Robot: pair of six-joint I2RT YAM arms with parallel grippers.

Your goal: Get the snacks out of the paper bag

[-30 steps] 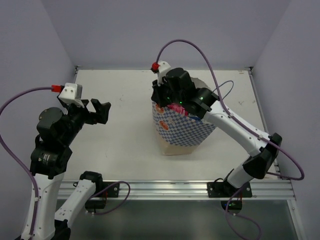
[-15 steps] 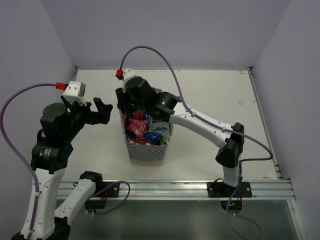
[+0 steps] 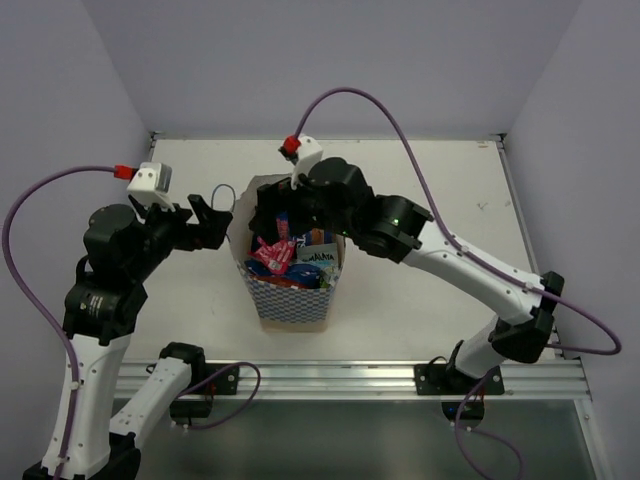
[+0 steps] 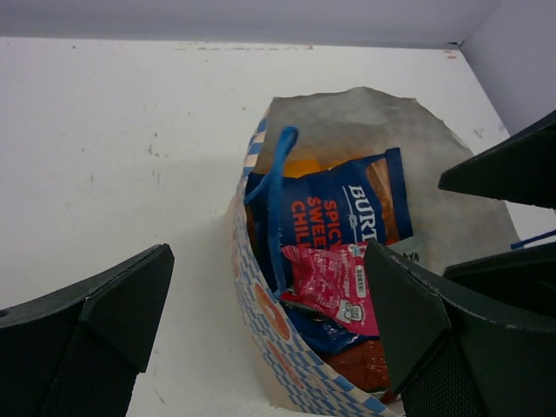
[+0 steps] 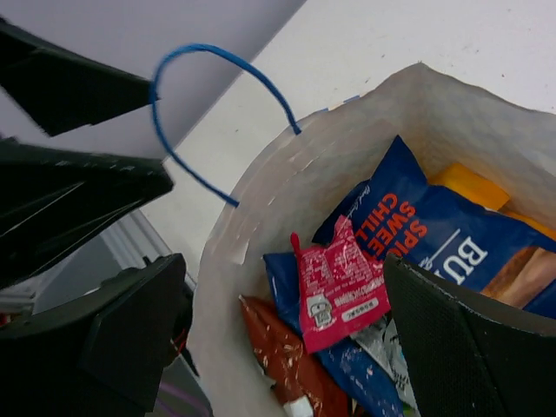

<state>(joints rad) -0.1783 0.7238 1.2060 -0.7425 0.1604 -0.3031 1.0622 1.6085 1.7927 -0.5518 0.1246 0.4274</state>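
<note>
Paper bag [image 3: 290, 296] upright, mouth up, snacks [image 3: 273, 253] inside

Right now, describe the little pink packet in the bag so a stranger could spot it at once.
Start at the white paper bag with the blue checkered band, standing open. Inside, on top of the pile, lies a big dark blue chilli packet. The pink packet lies partly over it: far smaller than its neighbours, and the only bright pink one, with a white label.

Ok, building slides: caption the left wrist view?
Open left tool framing a white, blue-checkered paper bag; blue foil packet and small pink packet lie on top.
</note>
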